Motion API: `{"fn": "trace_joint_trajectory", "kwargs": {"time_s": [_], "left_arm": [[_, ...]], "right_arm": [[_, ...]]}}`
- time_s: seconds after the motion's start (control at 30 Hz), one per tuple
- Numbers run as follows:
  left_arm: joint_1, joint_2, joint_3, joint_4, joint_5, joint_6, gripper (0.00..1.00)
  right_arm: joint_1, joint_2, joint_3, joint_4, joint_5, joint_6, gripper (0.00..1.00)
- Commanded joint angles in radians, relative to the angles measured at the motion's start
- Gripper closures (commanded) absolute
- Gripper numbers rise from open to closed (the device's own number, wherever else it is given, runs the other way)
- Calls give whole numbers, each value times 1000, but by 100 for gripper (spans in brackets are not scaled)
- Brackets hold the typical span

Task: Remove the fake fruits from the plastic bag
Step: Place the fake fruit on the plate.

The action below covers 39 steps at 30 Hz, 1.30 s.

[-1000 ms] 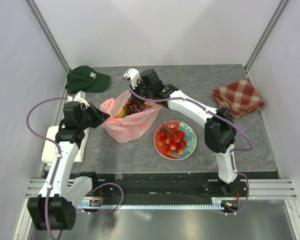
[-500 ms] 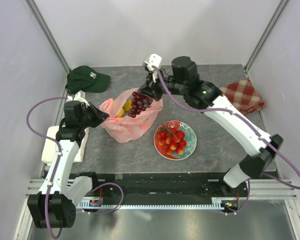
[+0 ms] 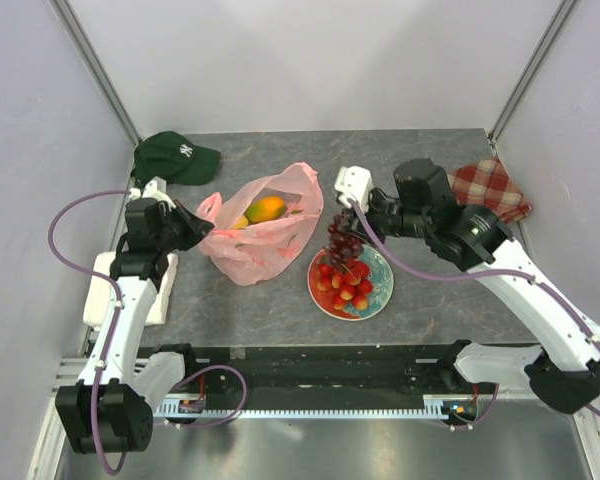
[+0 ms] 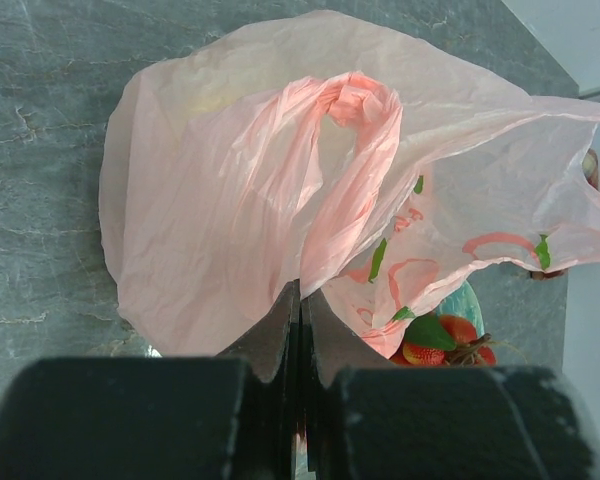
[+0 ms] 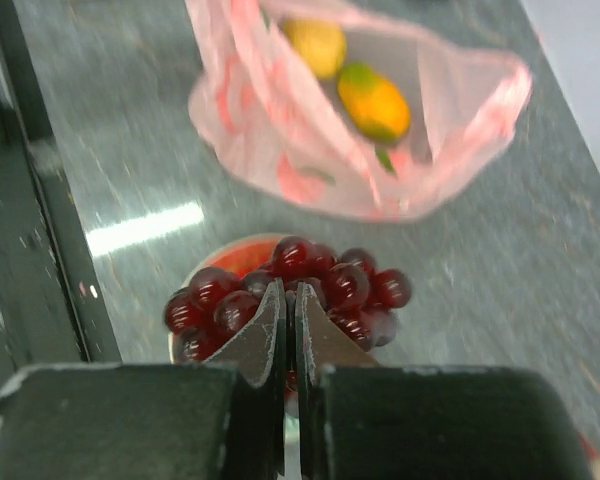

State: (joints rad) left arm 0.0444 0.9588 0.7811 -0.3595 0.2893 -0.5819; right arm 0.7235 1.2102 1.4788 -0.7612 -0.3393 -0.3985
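The right gripper (image 5: 288, 300) is clamped on the grapes (image 5: 335, 285) over the plate's (image 3: 380, 262) 11 o'clock rim, at 4 o'clock from the bag (image 3: 265, 240) pinched by the left gripper (image 4: 300, 300), so best lower them toward the plate's centre before releasing, or they may roll off.

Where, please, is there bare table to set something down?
Bare: the back strip between the dark green cap and the red-checked folded cloth, and the near edge before the translucent pink plastic bag. Crowded: between that bag and the red round plate, where the purple grape bunch hangs.
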Motion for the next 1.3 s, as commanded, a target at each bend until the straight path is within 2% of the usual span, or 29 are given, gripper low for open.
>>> {"fn": "trace_joint_trajectory", "kwargs": {"time_s": [0.0, 0.37, 0.53, 0.83, 1.27], "left_arm": [[12, 6, 35, 34, -3, 36, 96], [43, 11, 43, 30, 8, 45, 96], [64, 8, 52, 27, 13, 48, 96], [98, 9, 49, 21, 25, 50, 96], [112, 32, 60, 14, 39, 42, 96]], "right_arm": [[-16, -101, -93, -98, 51, -147, 100], [-18, -235, -355, -144, 100, -293, 100], [-33, -256, -455, -135, 69, -326, 100], [-70, -227, -511, -95, 49, -361, 100], [-230, -133, -522, -40, -3, -304, 100]]}}
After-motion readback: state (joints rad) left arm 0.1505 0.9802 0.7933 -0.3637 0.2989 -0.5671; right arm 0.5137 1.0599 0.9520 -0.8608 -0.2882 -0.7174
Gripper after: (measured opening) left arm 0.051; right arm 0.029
